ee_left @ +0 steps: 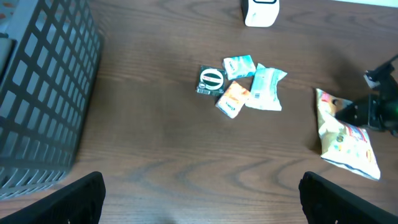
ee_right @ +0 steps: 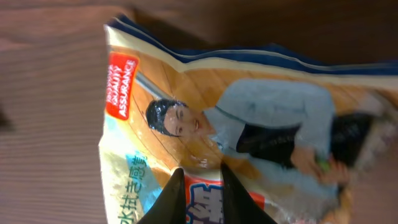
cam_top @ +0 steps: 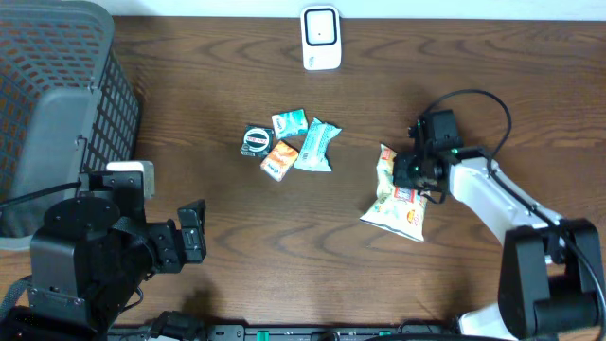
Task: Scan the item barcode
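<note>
R pincer: tips nearly together, thin gap; gripping film or not, can't tell. Snack bag lies flat directly under tips, stretching ahead. Judged light, crinkly, slick, contents crushable; pinch sealed edge seam, not belly.

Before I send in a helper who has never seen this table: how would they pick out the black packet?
On the brown wooden table, find the white box-shaped scanner at the far edge. Just nearer than it lie four small packets; the square black packet is leftmost, the only dark one, with a white ring on it.
</note>
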Robot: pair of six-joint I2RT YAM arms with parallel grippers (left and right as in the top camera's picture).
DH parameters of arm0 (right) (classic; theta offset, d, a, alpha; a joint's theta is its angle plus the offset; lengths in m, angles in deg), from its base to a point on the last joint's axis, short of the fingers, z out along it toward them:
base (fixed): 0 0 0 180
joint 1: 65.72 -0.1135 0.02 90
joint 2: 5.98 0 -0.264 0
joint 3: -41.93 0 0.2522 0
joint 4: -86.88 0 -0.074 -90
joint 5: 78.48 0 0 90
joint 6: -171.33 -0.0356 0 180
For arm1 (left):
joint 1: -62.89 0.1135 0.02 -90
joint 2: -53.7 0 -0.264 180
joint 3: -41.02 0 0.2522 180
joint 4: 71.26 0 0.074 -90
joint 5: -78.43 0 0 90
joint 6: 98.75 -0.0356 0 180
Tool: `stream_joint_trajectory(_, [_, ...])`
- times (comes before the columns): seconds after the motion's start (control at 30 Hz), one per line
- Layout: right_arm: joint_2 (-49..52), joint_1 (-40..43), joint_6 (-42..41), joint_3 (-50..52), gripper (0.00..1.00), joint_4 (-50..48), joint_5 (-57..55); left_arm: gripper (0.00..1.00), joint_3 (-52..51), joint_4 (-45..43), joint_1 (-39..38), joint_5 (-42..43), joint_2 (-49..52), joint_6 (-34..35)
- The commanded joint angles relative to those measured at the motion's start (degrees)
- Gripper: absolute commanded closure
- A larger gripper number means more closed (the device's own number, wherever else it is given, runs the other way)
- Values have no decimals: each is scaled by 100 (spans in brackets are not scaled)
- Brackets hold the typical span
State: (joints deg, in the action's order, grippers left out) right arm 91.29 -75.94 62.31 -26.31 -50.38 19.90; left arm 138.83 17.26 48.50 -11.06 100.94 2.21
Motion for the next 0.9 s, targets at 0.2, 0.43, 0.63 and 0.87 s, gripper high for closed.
stream_joint_trajectory(0.2, [592,-50,527,-1773,87,1191,656,2,52,4,20,-9,13,72])
stream_joint_trajectory(0.43, [584,-48,1080,-3279,89,3676,649,2,52,4,20,-9,13,72])
stream_joint_trajectory(0.63, [597,-72,1158,-2935,98,4760,179,2,52,4,20,-9,13,72])
stream_joint_trajectory(0.87, [597,-125,1047,-1875,98,4197,125,2,52,4,20,-9,13,72])
